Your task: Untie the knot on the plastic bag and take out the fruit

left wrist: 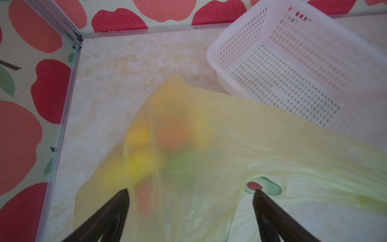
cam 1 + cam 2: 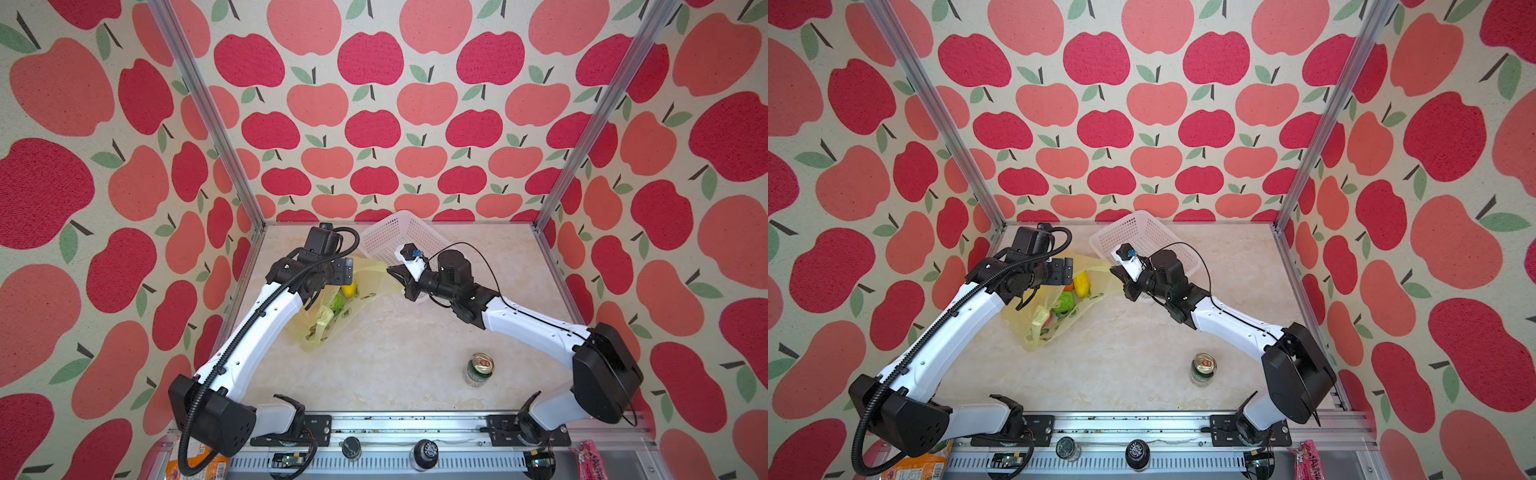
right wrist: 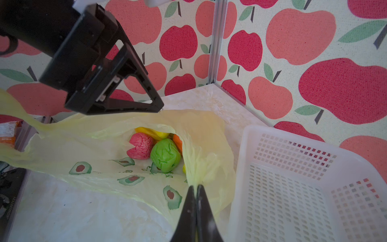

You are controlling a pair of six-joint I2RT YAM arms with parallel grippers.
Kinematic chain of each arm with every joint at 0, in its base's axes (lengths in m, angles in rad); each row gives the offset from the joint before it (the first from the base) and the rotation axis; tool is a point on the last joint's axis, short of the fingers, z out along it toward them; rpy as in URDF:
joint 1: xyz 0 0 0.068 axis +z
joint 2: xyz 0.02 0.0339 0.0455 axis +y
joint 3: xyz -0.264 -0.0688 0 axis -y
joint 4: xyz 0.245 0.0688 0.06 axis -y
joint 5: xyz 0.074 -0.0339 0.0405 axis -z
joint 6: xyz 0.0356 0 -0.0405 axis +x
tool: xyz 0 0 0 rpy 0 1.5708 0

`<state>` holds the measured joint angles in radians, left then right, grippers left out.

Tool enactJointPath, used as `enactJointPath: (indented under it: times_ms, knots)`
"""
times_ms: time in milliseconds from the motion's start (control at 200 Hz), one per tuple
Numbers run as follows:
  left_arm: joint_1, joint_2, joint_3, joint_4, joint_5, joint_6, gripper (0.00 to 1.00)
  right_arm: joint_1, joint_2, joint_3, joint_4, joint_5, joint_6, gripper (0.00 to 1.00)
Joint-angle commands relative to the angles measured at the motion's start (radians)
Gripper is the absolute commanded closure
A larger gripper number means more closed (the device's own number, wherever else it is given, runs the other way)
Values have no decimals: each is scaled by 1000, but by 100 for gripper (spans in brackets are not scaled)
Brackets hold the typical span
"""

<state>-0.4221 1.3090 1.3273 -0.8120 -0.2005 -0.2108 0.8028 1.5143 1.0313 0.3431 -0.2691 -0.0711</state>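
several seemingly light toy fruits lie mid-frame in the limp plastic bag, rim pinched by the right gripper; the gaping left gripper should grasp one around its middle.

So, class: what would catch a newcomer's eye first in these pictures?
The loud red-and-pink apple wallpaper surrounds the whole table. At the back left lies the yellow plastic bag, mouth open on bright fruit, its edge pinched by the shut right gripper, with the white basket beside it.
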Motion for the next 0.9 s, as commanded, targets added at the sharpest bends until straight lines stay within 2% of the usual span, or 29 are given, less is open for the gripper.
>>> enactJointPath:
  times_ms: [0,115,275,435,460,515,610,720,820,895]
  knots:
    - [-25,-53,-51,-11,21,19,1,-14,24,47,0,-33,47,100]
    - [-42,-64,-113,-9,32,15,1,-32,37,62,-5,-53,81,100]
    - [-46,-2,-151,-56,-95,-24,1,-40,29,56,5,-82,97,100]
    - [-38,62,-141,-67,-168,-52,2,-41,13,45,3,-75,94,100]
    - [-32,69,-137,-63,-173,-54,6,-40,11,43,5,-78,94,100]
    - [-14,82,-123,-58,-173,-59,21,-40,5,35,13,-86,93,100]
    - [13,109,-93,-36,-141,-53,55,-40,0,26,25,-97,93,100]
    - [25,159,-41,-34,-162,-45,84,-40,-9,9,42,-96,87,100]
    - [32,199,8,-33,-225,-31,100,-40,-10,-10,80,-93,85,100]
    - [48,218,58,-28,-261,-14,100,-40,-9,-8,85,-102,88,100]
